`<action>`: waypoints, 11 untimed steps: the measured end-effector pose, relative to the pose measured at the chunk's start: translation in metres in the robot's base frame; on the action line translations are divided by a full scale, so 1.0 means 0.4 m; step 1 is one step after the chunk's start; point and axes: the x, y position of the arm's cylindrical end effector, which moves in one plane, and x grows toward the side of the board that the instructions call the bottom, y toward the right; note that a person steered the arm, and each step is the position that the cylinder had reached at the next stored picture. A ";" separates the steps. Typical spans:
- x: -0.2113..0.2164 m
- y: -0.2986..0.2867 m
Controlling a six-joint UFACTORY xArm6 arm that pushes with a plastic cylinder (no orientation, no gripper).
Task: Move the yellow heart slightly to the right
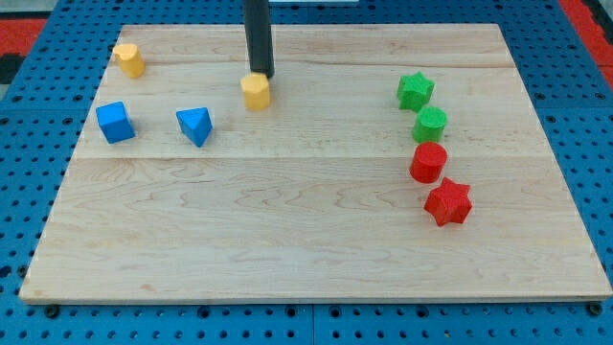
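A blue pegboard (19,192) full of small holes surrounds everything, with a patch of red showing at the view's top corners. On it lies the pale wooden tabletop (306,249), made of long planks running across the view.

I carry no gripper, so there is nothing to spread or press together: my arm ends in a straight dark rod (258,34) that comes down from the view's top. My tip (261,76) sits just above the yellow hexagon (256,92) in the view, at its top edge, touching it or very nearly; I cannot tell which.

Taking that yellow hexagon as the landmark, it rests in the upper middle of the tabletop, a little left of centre. A blue cube (115,123) lies well to its left and slightly lower, and a blue triangular block (194,126) sits between the two. Another yellow block (128,59) stands far to its upper left. Well to its right runs a descending line: a green star (416,91), a green cylinder (430,124), a red cylinder (428,163) and a red star (448,201).
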 end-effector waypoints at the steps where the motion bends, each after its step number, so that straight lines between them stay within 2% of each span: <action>1: 0.075 -0.006; 2: 0.034 -0.163; 3: -0.008 -0.255; 5: -0.028 -0.595; 7: -0.092 -0.514; 8: -0.091 -0.608; 10: -0.193 -0.481; 11: -0.194 -0.481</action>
